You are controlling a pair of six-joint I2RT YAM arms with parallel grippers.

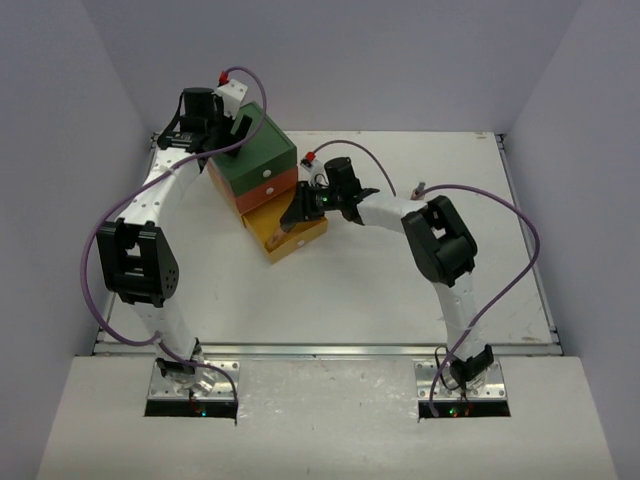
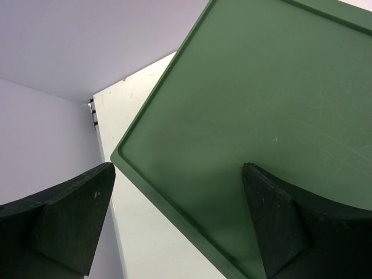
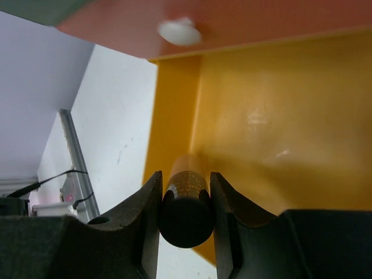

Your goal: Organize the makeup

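Observation:
A slim tan makeup tube with a dark cap (image 3: 186,204) is clamped between the pads of my right gripper (image 3: 185,195), cap end toward the camera. It hangs at the left inner corner of the pulled-out yellow drawer (image 3: 273,128). From above, the right gripper (image 1: 300,214) is at that yellow drawer (image 1: 292,238), the lowest one in the chest. My left gripper (image 2: 177,200) is open and straddles a corner of the chest's green top (image 2: 261,99). One finger (image 2: 285,226) is over the top, the other (image 2: 67,224) beyond its edge. No other makeup shows.
The drawer chest (image 1: 255,152) stands at the back left, with an orange drawer (image 3: 244,20) and its white knob (image 3: 179,32) shut above the yellow one. White table (image 1: 400,290) stretches to the right and front. Purple cables loop off both arms.

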